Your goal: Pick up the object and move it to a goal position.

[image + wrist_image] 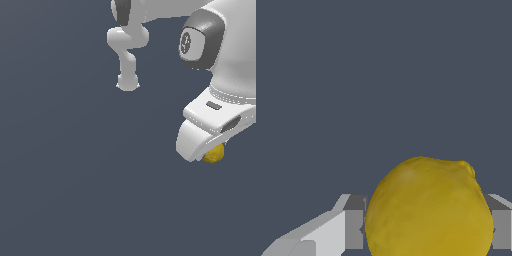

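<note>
Exterior view: the white arm [220, 60] reaches in from the upper right, its gripper [212, 150] largely hiding the ball [214, 154], of which only a mustard-yellow edge shows below the white finger [192, 142]. Whether the ball rests on the dark grey floor [75, 175] cannot be told. Wrist view: the ball [428, 210] fills the gap between 2 grey pads [354, 227], 1 on each side; the jaws are clamped on it. Its surface is matte, roughly round and slightly lumpy, with a small nub on one side.
</note>
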Robot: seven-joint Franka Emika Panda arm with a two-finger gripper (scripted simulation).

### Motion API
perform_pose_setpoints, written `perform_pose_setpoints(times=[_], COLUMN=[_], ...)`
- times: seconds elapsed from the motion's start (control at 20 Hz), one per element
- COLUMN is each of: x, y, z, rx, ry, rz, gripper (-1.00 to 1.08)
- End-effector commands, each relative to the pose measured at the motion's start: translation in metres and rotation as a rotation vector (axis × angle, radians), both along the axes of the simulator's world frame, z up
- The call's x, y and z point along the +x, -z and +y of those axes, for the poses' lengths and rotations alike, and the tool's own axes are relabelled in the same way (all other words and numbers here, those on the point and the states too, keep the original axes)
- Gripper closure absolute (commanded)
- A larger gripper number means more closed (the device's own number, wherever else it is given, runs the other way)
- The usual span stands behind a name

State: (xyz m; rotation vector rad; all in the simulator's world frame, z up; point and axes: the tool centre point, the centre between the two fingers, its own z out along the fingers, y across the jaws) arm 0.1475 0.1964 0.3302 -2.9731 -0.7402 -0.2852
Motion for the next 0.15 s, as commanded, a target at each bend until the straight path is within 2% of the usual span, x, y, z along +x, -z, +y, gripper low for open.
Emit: perform_pose_setpoints(times=[0.0, 0.1], x=[0.0003, 0.0005], y=[-0.0045, -0.0051], z=[0.0020, 0.0021], rx=[0.001, 0.001], ry=[-0.008, -0.009], rz=[-0.003, -0.003], gripper=[1.08, 1.08])
